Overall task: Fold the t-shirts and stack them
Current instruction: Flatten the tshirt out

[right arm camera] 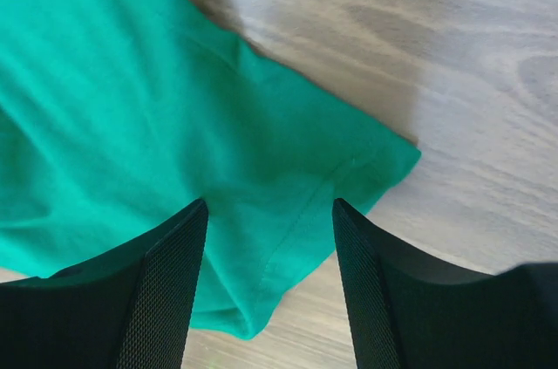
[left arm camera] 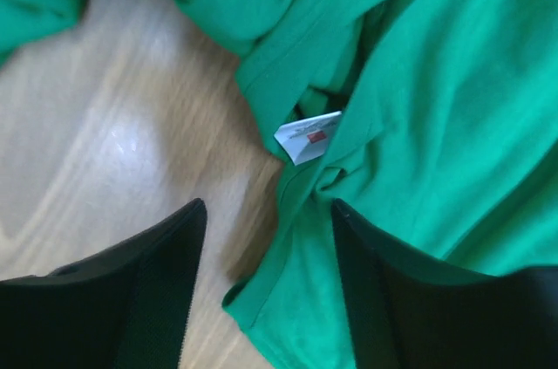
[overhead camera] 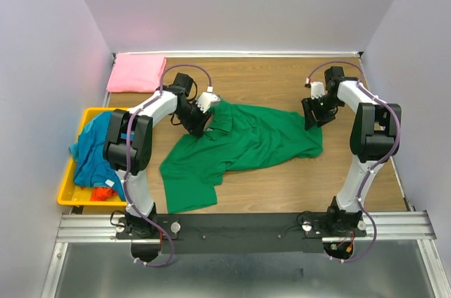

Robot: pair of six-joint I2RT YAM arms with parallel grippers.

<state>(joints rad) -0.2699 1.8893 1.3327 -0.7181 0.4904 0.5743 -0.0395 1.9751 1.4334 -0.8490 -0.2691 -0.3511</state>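
Left gripper: jaws stand apart with nothing clamped; it is poised over the collar end of the green t-shirt.
Right gripper: jaws stand apart with nothing held; it is poised over the opposite end of the same garment.
Contact: whether either gripper's fingertips touch the cloth cannot be told.
Green t-shirt: lies crumpled on the wooden table, stretched between the two grippers.
Collar label: white with a red mark, just ahead of the left gripper, inside the neck opening.
Stitched corner: ahead and to the right of the right gripper; its seam runs back between the fingers.
Pink t-shirt: folded, beyond and left of the left gripper, well apart.
Teal-blue t-shirt: heaped in the yellow bin, left of the left gripper and nearer the arm bases.
Orange-red t-shirt: a small part shows beneath the teal-blue one.
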